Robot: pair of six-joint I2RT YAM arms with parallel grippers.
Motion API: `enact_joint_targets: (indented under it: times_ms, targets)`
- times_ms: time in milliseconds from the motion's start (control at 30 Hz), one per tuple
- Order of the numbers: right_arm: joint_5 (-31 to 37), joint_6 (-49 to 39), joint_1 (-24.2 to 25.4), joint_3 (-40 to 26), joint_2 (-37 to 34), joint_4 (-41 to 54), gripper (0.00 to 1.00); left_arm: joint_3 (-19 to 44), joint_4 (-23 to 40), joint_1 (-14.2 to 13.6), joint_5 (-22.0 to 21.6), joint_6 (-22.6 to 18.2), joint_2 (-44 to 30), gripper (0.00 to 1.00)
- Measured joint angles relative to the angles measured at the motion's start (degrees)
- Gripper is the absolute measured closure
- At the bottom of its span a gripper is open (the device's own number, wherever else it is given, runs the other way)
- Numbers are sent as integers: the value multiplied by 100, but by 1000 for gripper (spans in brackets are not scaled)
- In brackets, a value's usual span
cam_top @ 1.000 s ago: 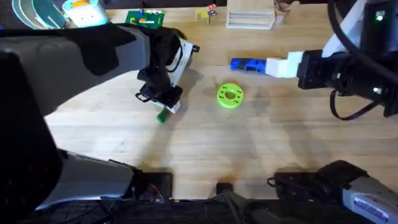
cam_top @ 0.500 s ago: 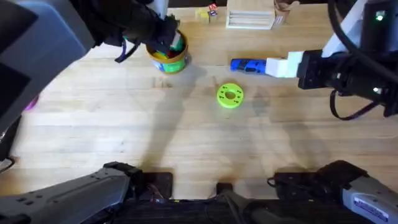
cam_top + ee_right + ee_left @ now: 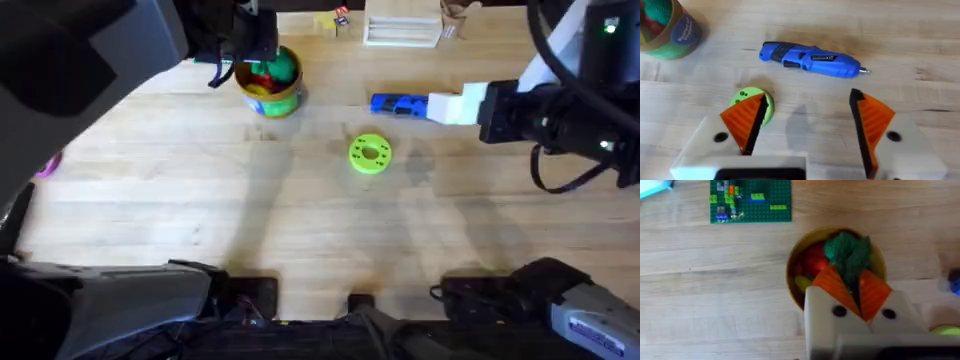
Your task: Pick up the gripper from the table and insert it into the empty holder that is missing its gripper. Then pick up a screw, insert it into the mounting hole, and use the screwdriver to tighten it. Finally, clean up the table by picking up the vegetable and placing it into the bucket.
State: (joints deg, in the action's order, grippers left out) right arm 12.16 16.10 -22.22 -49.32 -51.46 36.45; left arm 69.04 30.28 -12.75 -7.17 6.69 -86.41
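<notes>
Over the yellow-tan bucket [image 3: 794, 267] at the back left of the table, my left gripper [image 3: 856, 282] is shut on the dark-green leafy vegetable [image 3: 847, 252]. Red and green toys lie inside the bucket [image 3: 270, 98]. The blue screwdriver [image 3: 398, 103] lies flat at the back right, and my right gripper [image 3: 452, 107] hovers just beside its tip end. In the right wrist view that gripper [image 3: 807, 117] is open and empty, with the screwdriver [image 3: 810, 59] ahead of it. The loose orange gripper, the holder and the screw are out of view.
A lime-green disc [image 3: 370, 153] with holes sits mid-table, also near my right fingers [image 3: 752, 97]. A green brick plate [image 3: 750, 200] lies beyond the bucket. A wooden box [image 3: 402, 30] stands at the back edge. A purple item [image 3: 47, 165] pokes out at the far left.
My left arm lifted the vegetable off the mid-left table and carried it back to above the bucket. The right arm has not moved.
</notes>
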Motion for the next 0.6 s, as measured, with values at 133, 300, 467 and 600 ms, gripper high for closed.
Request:
enact_joint_targets:
  times_ms: [133, 300, 467, 600]
  targets:
    - [0, 0, 0, 0, 0, 0, 10, 0, -13, 0, -184, 145, -73, 965]
    - [-3, 0, 0, 0, -2, 2, 9, 0, -11, 0, -279, 240, -283, 310]
    - [-93, -60, 0, 0, 0, 224, 11, 0, -2, 0, -302, 281, -267, 8]
    - [-134, -116, 0, -100, 0, 906, 10, 0, 158, -21, -304, 179, -102, 6]
